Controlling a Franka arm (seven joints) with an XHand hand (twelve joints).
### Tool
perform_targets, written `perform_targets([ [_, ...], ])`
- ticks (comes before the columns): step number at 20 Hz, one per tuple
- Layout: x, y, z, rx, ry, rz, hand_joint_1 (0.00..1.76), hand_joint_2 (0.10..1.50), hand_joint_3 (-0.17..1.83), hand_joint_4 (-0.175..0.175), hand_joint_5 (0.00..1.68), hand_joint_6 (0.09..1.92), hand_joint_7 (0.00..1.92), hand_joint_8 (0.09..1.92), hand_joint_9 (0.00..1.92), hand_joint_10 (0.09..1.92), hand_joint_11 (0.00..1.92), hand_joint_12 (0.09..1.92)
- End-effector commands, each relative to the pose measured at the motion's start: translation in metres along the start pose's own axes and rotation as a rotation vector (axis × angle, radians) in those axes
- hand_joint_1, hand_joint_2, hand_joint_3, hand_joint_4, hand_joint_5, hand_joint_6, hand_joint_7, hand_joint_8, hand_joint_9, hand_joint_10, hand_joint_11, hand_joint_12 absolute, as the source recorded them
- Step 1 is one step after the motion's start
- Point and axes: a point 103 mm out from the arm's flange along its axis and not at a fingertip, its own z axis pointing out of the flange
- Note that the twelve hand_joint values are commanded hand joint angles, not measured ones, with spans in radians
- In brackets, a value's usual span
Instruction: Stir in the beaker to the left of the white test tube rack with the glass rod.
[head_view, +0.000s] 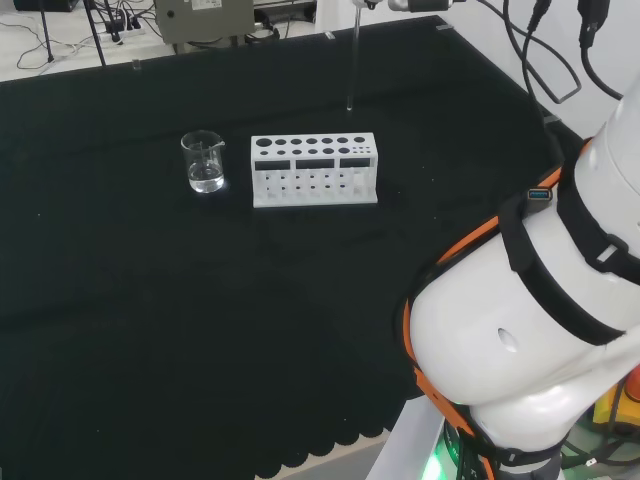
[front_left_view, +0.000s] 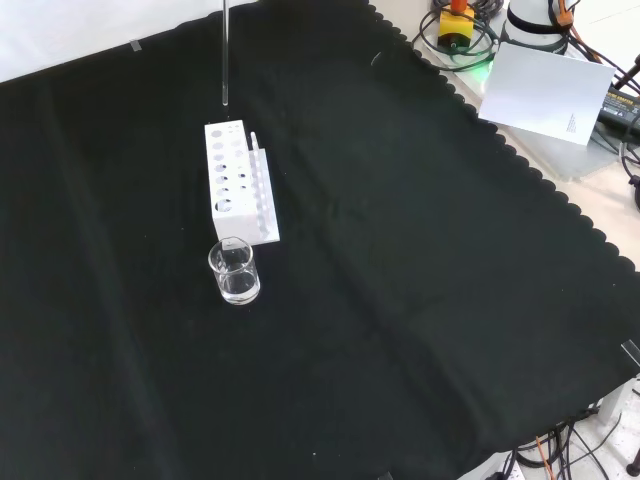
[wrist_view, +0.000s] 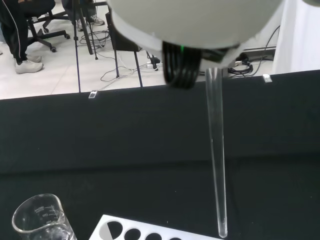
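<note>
Clear glass rod (wrist_view: 216, 160), hanging from a hand whose grip cannot be told, is awaiting carriage from above the white test tube rack (head_view: 314, 168) to the water-holding glass beaker (head_view: 204, 161).

**Bench layout**

Beaker (head_view: 204, 162) standing on the cloth (head_view: 150, 330), just left of the test tube rack (head_view: 314, 169) in the head view, nearer the camera in the front view. Glass rod (head_view: 352, 60) hanging upright above the cloth beyond the rack's right end, head view.
</note>
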Motion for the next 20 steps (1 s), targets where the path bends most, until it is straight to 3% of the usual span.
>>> perform_targets([
  [1, -0.001, -0.002, -0.001, 0.000, 0.001, -0.005, 1.34, 0.53, 0.85, -0.175, 1.32, 0.43, 1.43, 0.73, 1.74, 0.57, 1.39, 1.08],
  [9, 0.020, 0.007, -0.002, 0.000, 0.015, -0.052, 1.34, 0.53, 0.85, -0.175, 1.32, 0.42, 1.43, 0.73, 1.74, 0.57, 1.39, 1.08],
  [20, 0.085, 0.043, 0.016, 0.022, 0.059, -0.174, 1.34, 0.53, 0.85, -0.175, 1.32, 0.42, 1.43, 0.74, 1.75, 0.57, 1.39, 1.08],
])
